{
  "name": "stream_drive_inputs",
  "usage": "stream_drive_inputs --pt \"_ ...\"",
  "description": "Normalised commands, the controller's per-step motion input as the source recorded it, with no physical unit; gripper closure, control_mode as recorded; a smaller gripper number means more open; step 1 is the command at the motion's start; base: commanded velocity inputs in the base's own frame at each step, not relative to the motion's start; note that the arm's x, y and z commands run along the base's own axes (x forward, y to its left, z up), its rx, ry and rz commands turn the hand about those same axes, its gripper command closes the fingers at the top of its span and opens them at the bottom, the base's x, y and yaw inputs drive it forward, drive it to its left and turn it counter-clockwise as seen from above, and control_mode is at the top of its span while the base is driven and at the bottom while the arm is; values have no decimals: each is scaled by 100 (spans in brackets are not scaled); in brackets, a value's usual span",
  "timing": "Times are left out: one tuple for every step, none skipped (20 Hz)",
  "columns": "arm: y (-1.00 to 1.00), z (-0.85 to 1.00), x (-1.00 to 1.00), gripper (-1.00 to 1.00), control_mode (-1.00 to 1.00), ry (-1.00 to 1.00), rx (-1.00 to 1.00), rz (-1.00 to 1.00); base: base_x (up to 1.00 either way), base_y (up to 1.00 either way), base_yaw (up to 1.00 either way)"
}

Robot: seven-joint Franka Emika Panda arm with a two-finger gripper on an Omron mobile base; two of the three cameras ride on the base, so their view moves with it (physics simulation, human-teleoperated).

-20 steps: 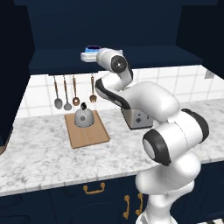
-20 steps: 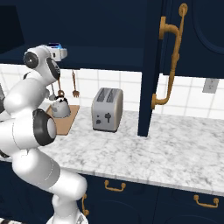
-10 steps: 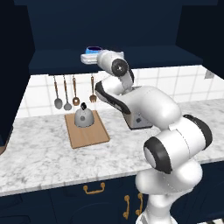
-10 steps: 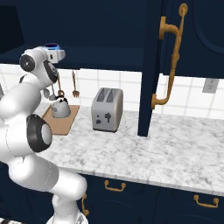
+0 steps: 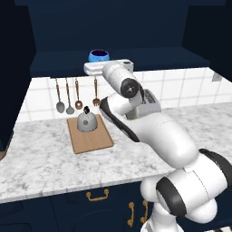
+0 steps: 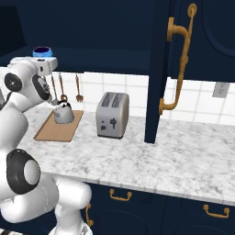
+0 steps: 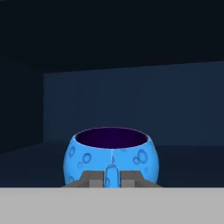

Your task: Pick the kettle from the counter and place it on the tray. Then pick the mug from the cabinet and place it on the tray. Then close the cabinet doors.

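Note:
The blue mug [image 5: 98, 55] sits at the front of the dark navy cabinet [image 5: 68, 27] shelf, right over my white hand. In the hand view the mug [image 7: 111, 155] is very close, and my gripper [image 7: 111, 178] is shut on its small blue handle, one finger on each side. From the right the mug [image 6: 42, 50] rests just above the gripper [image 6: 42, 58]. Lower down, the grey kettle [image 5: 86, 121] stands upright on the wooden tray [image 5: 95, 140] on the marble counter [image 5: 54, 163]. The kettle [image 6: 63, 112] and the tray [image 6: 54, 131] lie below the hand.
A silver toaster [image 6: 112, 114] stands on the counter right of the tray. An open navy cabinet door [image 6: 160, 69] with a brass handle [image 6: 178, 59] juts out at the right. Utensils [image 5: 68, 95] hang on the tiled wall behind the kettle.
My hand and the mug have shifted together, leftward in the right base view and towards the shelf's front edge. The kettle, tray and toaster have stayed put.

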Motion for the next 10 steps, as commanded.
stream_drive_inputs --pt "-9 37 -82 100 -100 -2 0 8 0 0 0" --pt "-21 39 -80 100 -100 -2 0 11 0 0 0" --pt "-21 47 -75 100 -100 -1 0 11 0 0 0" --pt "-36 47 -46 100 -100 0 5 17 0 0 0" --pt "-54 44 -54 100 -100 0 7 20 0 0 0" --pt "-51 41 -47 100 -100 0 6 22 0 0 0" --pt "-50 32 -41 100 -100 0 3 26 0 0 0" --pt "-56 20 -39 100 -100 0 0 28 0 0 0" --pt "-59 21 -35 100 -100 0 0 29 0 0 0" --pt "-55 4 -21 100 -100 4 0 29 0 0 0"
